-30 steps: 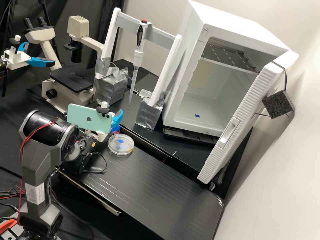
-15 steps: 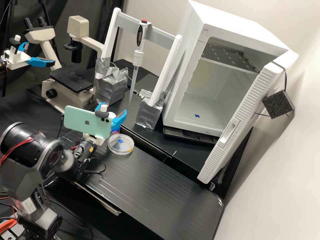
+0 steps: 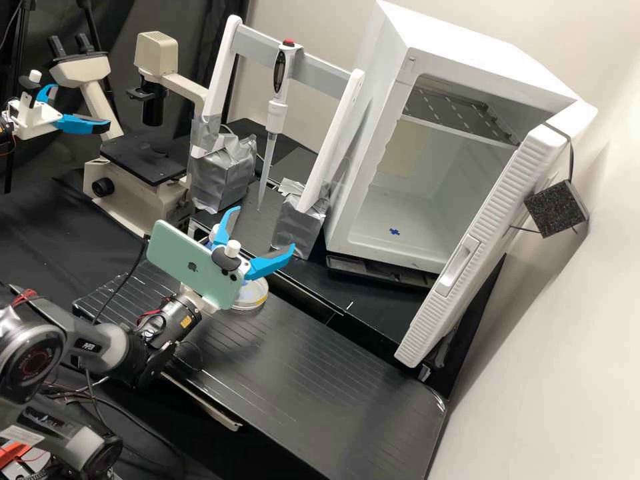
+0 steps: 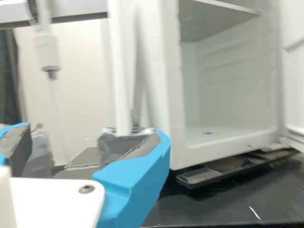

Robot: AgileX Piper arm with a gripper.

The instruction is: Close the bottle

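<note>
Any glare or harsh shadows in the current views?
High view: thin glare streaks on the black bench, soft shading on the wall beside the open door. Wrist view: white cabinet bright, underside of its shelf in grey shade, no hard-edged shadow that I can make out.

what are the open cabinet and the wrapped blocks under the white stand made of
The cabinet seems satin white plastic, perhaps painted metal in parts, given its smooth, moulded-looking edges. The blocks look wrapped in silvery tape, creased and faintly shiny; their cores are hidden.

the tool (image 3: pixel 263 229) hangs spread over the bench (image 3: pixel 313 360).
</note>
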